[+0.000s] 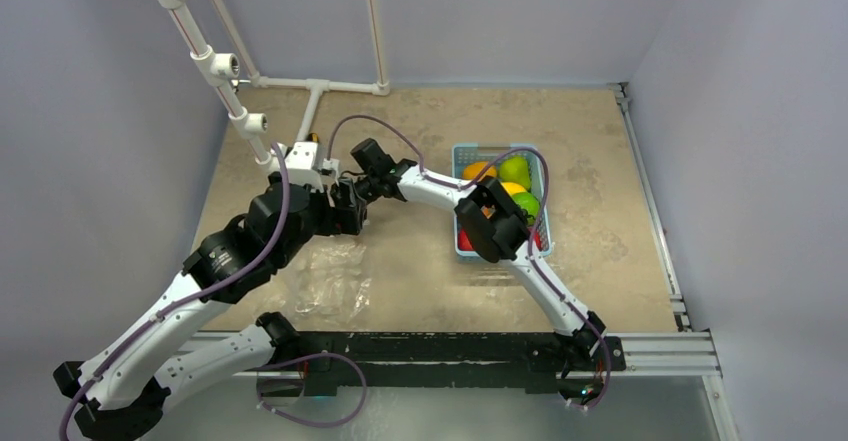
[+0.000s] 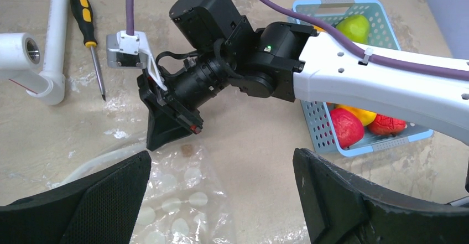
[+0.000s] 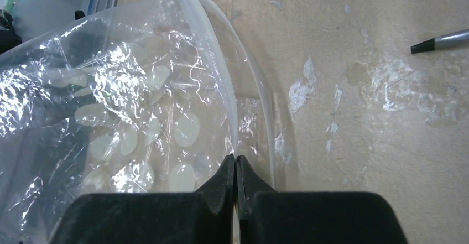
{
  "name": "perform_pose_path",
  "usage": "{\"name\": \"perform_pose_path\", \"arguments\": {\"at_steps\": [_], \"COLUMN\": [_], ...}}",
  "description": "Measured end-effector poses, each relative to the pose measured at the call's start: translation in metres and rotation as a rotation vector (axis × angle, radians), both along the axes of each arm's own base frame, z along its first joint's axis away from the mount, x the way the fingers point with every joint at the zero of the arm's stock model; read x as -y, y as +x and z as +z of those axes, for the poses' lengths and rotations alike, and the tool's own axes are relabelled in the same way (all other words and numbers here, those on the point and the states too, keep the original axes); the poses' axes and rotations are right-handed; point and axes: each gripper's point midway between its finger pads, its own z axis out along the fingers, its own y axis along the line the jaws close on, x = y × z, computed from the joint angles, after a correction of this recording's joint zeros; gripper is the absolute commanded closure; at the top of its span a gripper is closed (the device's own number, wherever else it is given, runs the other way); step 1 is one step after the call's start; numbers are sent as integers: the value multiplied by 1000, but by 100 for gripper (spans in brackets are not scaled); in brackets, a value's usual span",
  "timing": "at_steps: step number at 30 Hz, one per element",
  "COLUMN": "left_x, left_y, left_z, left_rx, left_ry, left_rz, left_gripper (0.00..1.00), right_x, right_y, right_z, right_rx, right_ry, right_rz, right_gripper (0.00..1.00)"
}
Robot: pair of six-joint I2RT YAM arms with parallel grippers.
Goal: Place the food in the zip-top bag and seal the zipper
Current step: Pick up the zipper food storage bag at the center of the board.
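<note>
The clear zip-top bag (image 1: 330,279) lies flat on the table in front of the left arm. Its whitish zipper (image 3: 220,72) runs along the raised mouth edge. My right gripper (image 3: 236,159) is shut, pinching the upper lip of the bag at the zipper; it also shows in the left wrist view as the right gripper (image 2: 156,140) pointing down onto the bag (image 2: 177,200). My left gripper (image 2: 221,161) hovers open above the bag, holding nothing. The food (image 1: 515,173) sits in the light-blue basket (image 1: 470,148): green, orange, yellow and red (image 2: 345,126) toy fruits.
A yellow-handled screwdriver (image 2: 88,28) lies on the table beyond the bag. A white pipe frame (image 1: 215,61) stands at the back left. The right arm's forearm (image 2: 376,83) stretches across in front of the basket (image 2: 315,117).
</note>
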Motion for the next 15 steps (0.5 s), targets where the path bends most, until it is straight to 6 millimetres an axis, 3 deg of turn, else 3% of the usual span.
{"name": "perform_pose_path", "arguments": {"at_steps": [5, 15], "left_x": [-1, -5], "left_y": [-1, 0], "left_z": [2, 3], "left_rx": [4, 4], "left_ry": [-12, -27], "left_rz": [3, 38], "left_gripper": [1, 1], "right_x": [12, 25], "right_y": [-7, 7], "right_z": [7, 84], "right_rx": [5, 176], "right_ry": [-20, 42], "right_rz": [-8, -158], "right_gripper": [100, 100]}}
